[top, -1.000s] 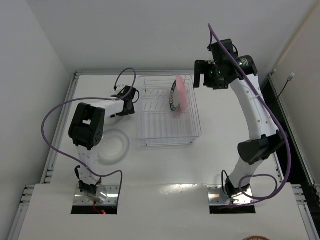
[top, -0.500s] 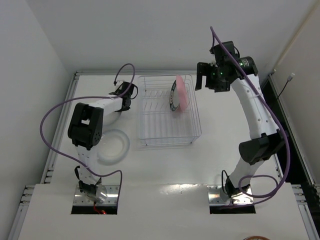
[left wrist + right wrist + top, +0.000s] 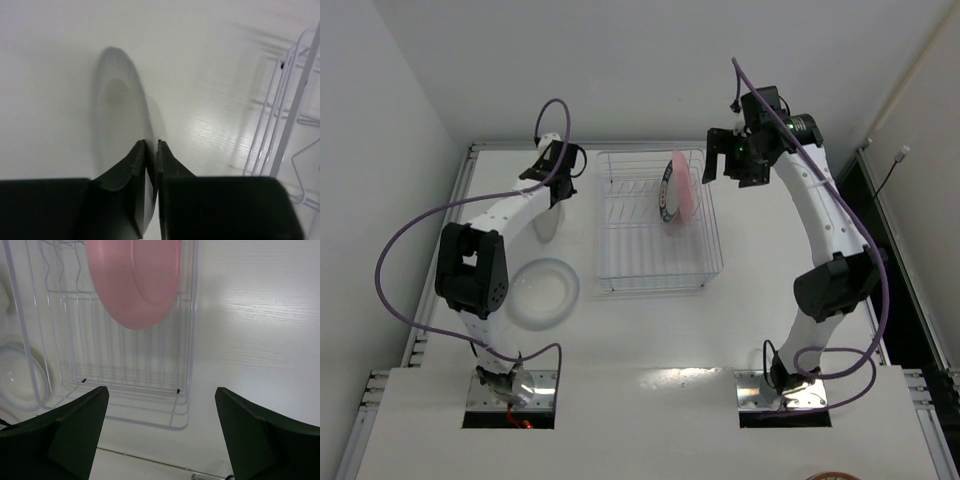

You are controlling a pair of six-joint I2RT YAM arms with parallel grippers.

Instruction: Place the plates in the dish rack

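Observation:
My left gripper (image 3: pixel 553 172) (image 3: pixel 151 143) is shut on the rim of a clear plate (image 3: pixel 119 112), which hangs on edge below it (image 3: pixel 547 218), left of the dish rack (image 3: pixel 655 262). A second clear plate (image 3: pixel 542 291) lies flat on the table, near the rack's front left corner. In the rack's back right part a pink plate (image 3: pixel 686 190) (image 3: pixel 134 280) stands upright, with a dark-rimmed patterned plate (image 3: pixel 667 196) beside it on the left. My right gripper (image 3: pixel 728 160) (image 3: pixel 160 391) hovers open and empty above the rack's right side.
The rack's wire wall (image 3: pixel 287 100) is close on the right of the held plate. The flat clear plate (image 3: pixel 14 376) shows past the rack's wires (image 3: pixel 190 340) in the right wrist view. White walls enclose the table at the back and left.
My left gripper has shut on the clear plate's rim and lifted it on edge, moving toward the back of the table. The right gripper shifted only slightly.

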